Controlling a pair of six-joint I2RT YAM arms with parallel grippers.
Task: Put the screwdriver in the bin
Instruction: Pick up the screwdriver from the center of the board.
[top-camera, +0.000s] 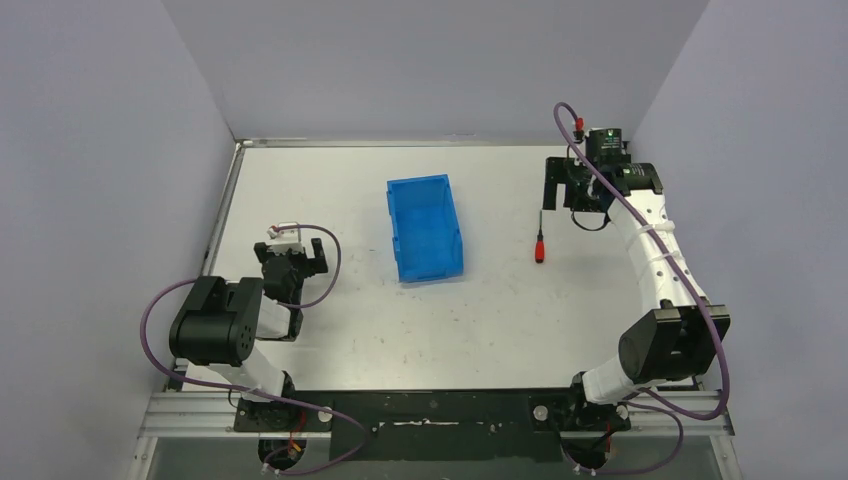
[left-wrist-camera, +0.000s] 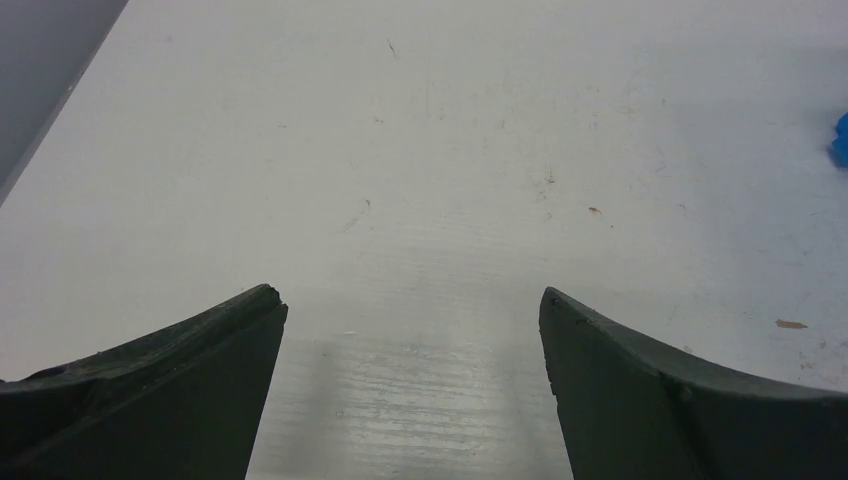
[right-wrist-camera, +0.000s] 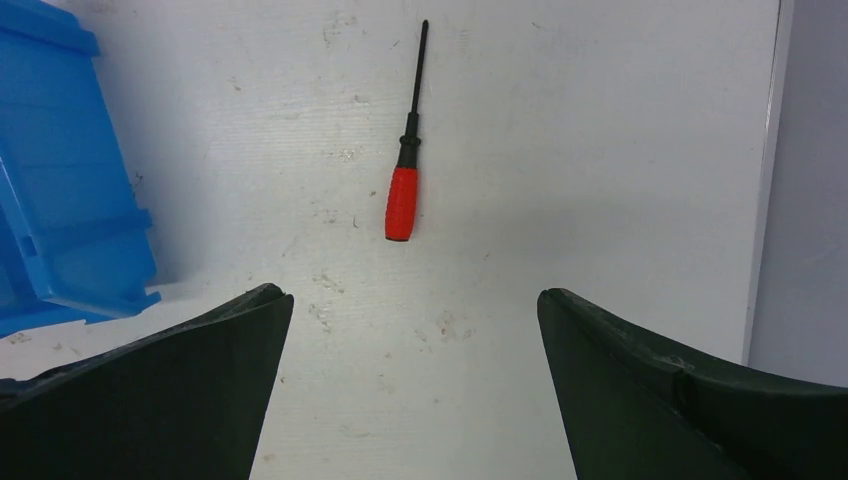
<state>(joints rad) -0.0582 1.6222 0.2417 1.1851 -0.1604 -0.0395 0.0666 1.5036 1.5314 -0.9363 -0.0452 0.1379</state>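
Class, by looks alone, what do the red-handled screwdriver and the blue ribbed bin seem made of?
Red-handled screwdriver: matt handle, probably plastic or rubber; thin black shaft, likely coated metal. Blue ribbed bin: moulded plastic, judging by uniform colour, ribs and slight sheen.

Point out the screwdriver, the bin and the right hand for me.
screwdriver (right-wrist-camera: 401, 203): right wrist view, red handle.
bin (top-camera: 418, 181): top view, far rim.
right hand (right-wrist-camera: 410, 292): right wrist view, midway between fingertips.
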